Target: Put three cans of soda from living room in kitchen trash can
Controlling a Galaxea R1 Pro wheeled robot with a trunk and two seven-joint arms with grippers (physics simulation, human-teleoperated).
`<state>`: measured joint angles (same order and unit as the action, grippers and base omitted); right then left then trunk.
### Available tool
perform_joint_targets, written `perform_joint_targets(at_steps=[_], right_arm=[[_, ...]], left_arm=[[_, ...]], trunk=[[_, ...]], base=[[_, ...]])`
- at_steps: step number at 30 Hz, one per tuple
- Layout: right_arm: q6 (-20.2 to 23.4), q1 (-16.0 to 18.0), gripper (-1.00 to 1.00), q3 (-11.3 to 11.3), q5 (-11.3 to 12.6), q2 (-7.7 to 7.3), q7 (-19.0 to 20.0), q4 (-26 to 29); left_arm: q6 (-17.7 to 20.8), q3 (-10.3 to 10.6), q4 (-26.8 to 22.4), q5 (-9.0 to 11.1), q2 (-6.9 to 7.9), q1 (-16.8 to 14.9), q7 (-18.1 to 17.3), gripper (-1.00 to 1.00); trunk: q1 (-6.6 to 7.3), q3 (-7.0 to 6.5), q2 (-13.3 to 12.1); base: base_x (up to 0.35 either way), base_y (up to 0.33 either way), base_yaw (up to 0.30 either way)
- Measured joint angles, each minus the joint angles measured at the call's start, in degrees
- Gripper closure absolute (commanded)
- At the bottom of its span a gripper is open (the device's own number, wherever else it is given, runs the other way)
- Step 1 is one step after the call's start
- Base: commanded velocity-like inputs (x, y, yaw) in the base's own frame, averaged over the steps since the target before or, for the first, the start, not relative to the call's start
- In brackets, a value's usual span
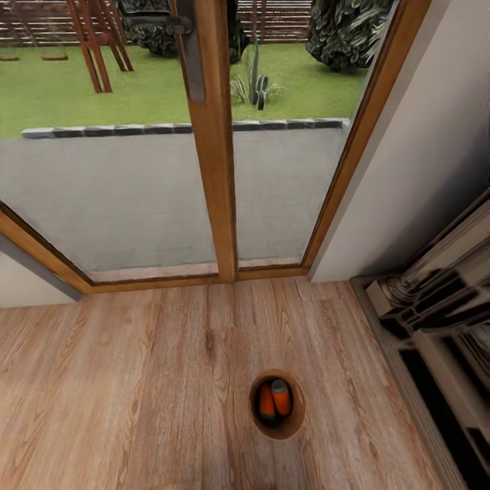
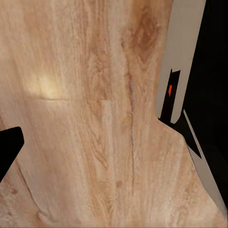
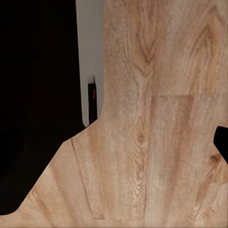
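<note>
A: Well, from the head camera we log a round tapered trash can (image 1: 293, 425) standing upright on the pale wood floor (image 1: 136, 395), tan-brown inside, its rim an oval from above.

B: Contents?

A: Two orange soda cans (image 1: 274, 400) side by side down inside it, cylindrical, one showing a silvery top. Whether anything else lies under them we cannot tell; the bottom is dark.

B: Surroundings?

A: Beyond the can, a glass door (image 1: 136, 190) in a warm wood frame (image 1: 216, 170) with a dark metal handle (image 1: 192, 61). Through the glass we see grey paving, a stone edging, grass, shrubs and a red wooden frame. A plain pale wall (image 1: 422, 177) runs to the right, and pale stepped mouldings (image 1: 435, 320) fill the lower right corner.

B: Grippers?

A: On the left wrist camera we note a single black fingertip (image 2: 8, 147) at the picture's edge over grained plank flooring (image 2: 95, 118), beside a smooth grey panel (image 2: 183, 57) with a small orange mark. On the right wrist camera, likewise one black fingertip (image 3: 221, 142) at the edge, wood grain (image 3: 156, 142), and a grey strip (image 3: 90, 47) against a black area.

B: Jaw state?

A: We cannot tell for either; each shows just one tip, nothing seen against it.
</note>
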<state>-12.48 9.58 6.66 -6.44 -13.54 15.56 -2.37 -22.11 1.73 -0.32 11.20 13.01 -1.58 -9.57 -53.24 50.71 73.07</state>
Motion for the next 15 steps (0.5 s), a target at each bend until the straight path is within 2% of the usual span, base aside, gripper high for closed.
perform_joint_targets(at_steps=[10, 12, 15], right_arm=[[0.2, -0.1, -1.0, 0.0, 0.3, 0.24, 0.0, 0.1], [0.2, -0.1, -1.0, 0.1, 0.3, 0.3, 0.0, 0.1], [0.2, -0.1, -1.0, 0.1, 0.3, 0.41, 0.0, 0.1]], left_arm=[[0.0, -0.3, -0.1, 0.3, -1.11, 0.0, -0.8, -1.0], [-0.1, -0.4, -0.1, 0.4, -2.31, 0.0, -0.9, -1.0], [-0.1, -0.5, -0.1, 0.4, -3.35, 0.0, -0.8, -1.0]], trunk=[[2.2, -1.83, -4.0], [2.64, -2.19, -4.8], [3.29, -2.73, -6.0]], base=[[0.0, 0.0, 0.0], [0.0, 0.0, 0.0], [0.0, 0.0, 0.0]])
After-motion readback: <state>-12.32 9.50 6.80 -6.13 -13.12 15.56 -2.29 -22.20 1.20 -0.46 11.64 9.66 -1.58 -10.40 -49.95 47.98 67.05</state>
